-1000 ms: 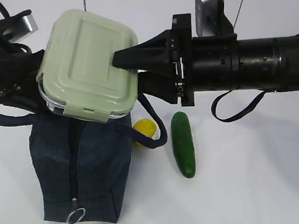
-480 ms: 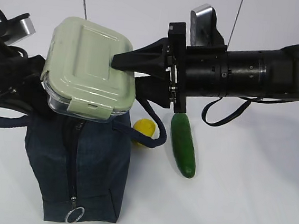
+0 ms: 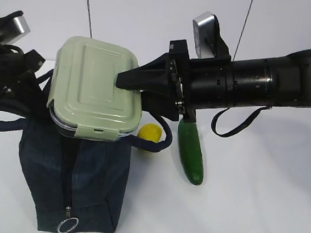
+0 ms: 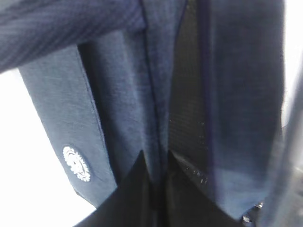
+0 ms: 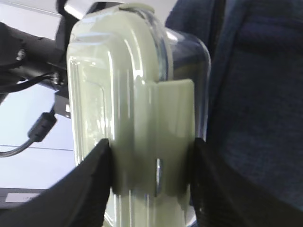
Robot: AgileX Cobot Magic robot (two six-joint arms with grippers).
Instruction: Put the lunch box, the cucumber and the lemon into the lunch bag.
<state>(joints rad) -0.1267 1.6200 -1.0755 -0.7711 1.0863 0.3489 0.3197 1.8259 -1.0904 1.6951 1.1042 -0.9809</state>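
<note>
The lunch bag (image 3: 72, 180) is standing near the desk's (image 3: 256, 214) front left corner, with the left gripper (image 4: 158, 189) closing its jaws on the navy fabric, apparently holding the mouth open. The right gripper (image 3: 127, 78) is gripping the lunch box (image 3: 94, 91) by one end, carrying it above the bag: the first packing step. Next, the box needs lowering through the opening. The cucumber (image 3: 190, 153) and lemon (image 3: 150, 132) are lying on the desk beside the bag, awaiting their turns.

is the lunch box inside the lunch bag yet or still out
Still out. The right gripper holds the lunch box by its edge above the lunch bag, its whole lid showing.
</note>
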